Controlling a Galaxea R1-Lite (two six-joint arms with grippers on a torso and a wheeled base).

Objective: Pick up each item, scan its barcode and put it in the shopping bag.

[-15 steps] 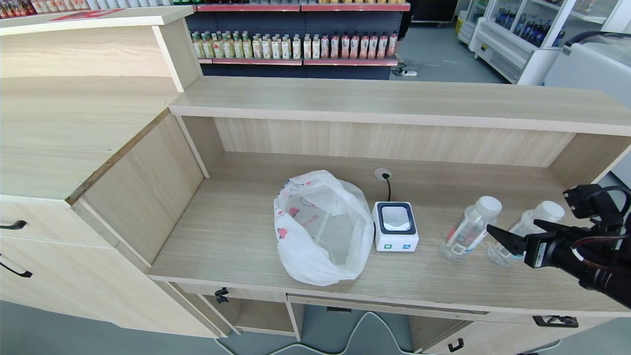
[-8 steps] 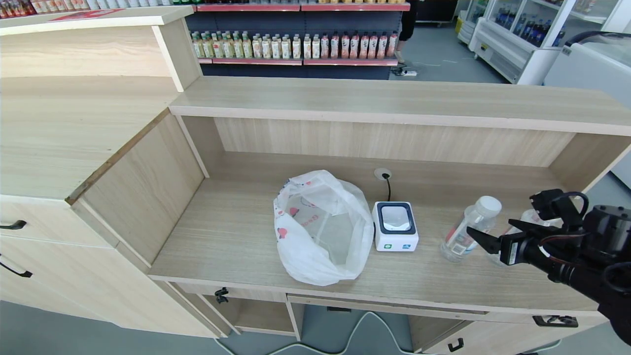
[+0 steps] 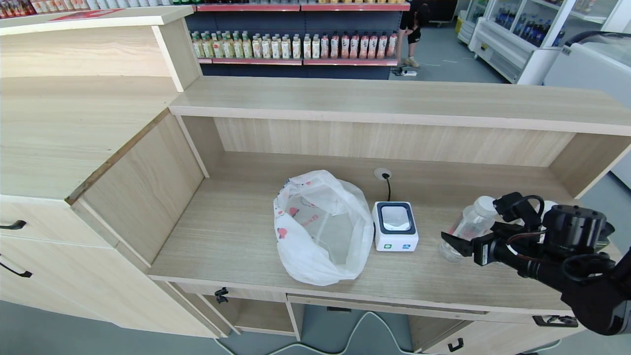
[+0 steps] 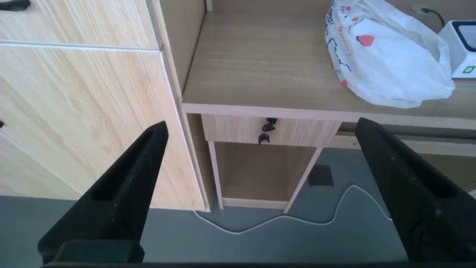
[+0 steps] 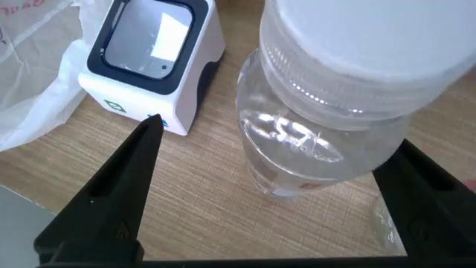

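Two clear water bottles with white caps stand at the right of the wooden counter (image 3: 236,231). My right gripper (image 3: 473,223) is open, with the nearer bottle (image 3: 467,224) between its fingers. In the right wrist view that bottle (image 5: 327,126) stands large between the two black fingers (image 5: 111,201). The arm hides most of the second bottle (image 3: 548,204). The white barcode scanner (image 3: 394,226) (image 5: 152,52) sits left of the bottles. Left of it, the white shopping bag (image 3: 320,227) (image 4: 387,48) lies open. My left gripper (image 4: 262,125) hangs open above counter height, in front of the cabinet.
A raised shelf (image 3: 394,101) overhangs the back of the counter, and wooden side walls (image 3: 148,182) close both ends. The scanner's cable runs to a grommet (image 3: 382,173) behind it. A drawer with a key (image 4: 266,132) sits under the counter's front edge.
My right arm has swung left across the counter, from beside the farther bottle to the nearer one, which now stands between its open fingers. Bag, scanner and bottles have not moved.
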